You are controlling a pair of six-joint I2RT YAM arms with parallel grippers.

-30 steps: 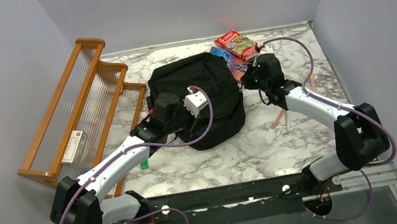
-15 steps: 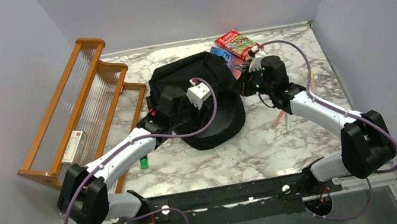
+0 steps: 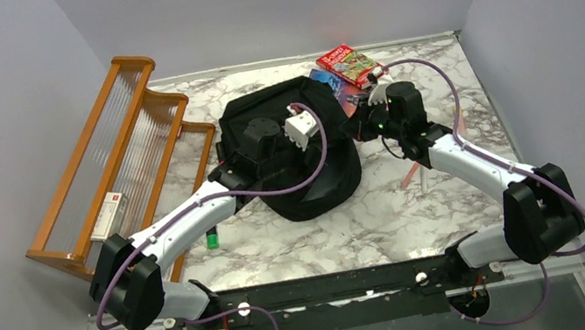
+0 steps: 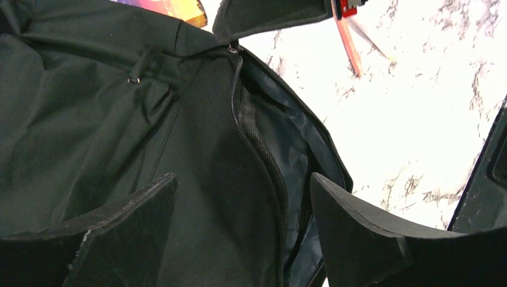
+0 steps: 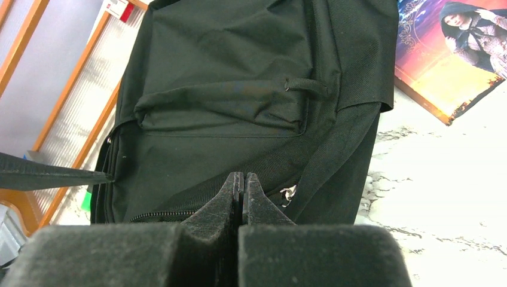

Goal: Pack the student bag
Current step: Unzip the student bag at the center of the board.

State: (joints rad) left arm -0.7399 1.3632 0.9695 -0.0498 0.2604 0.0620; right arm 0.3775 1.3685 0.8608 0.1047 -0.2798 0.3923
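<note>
Bag (image 3: 274,99) sits on the tabletop (image 3: 385,212), zip (image 4: 257,143) gaping a bit. Left hand (image 4: 242,185) hangs right over it, jaws spread wide. Right hand (image 5: 242,179) is at its right edge, fingers pressed together.

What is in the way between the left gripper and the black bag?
Nothing visible. The left gripper hangs open right over the student bag, and the zip shows between its jaws with nothing in front.
</note>
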